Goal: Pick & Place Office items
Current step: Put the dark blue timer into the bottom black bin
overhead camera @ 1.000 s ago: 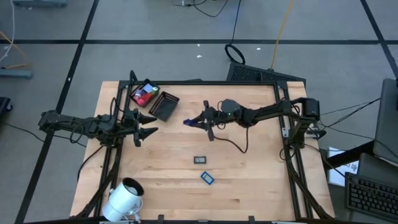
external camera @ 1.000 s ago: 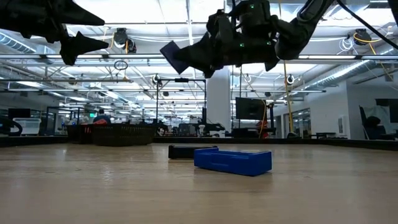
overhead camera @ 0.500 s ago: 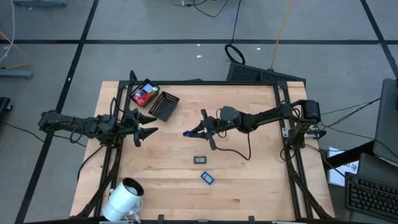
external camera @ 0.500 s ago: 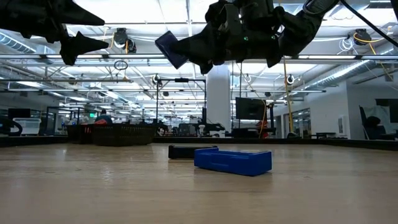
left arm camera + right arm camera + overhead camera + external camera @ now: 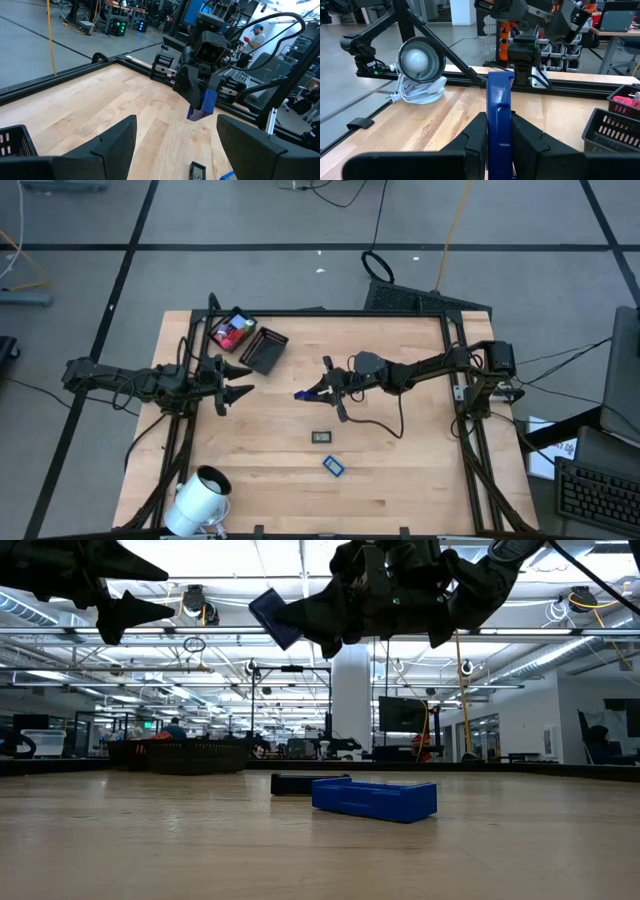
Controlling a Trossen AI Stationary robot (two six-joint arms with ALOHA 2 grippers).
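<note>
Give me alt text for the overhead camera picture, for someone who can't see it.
Above a wooden table, the right hand holds a blue item near the centre. The left hand hovers open beside a black tray. A dark item and another blue one lie nearer the front, with a white cylinder at the front left corner.

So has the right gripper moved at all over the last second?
Yes. The right gripper, shut on a blue item, has shifted away from the black tray toward the dark item, mostly in the first half second.
</note>
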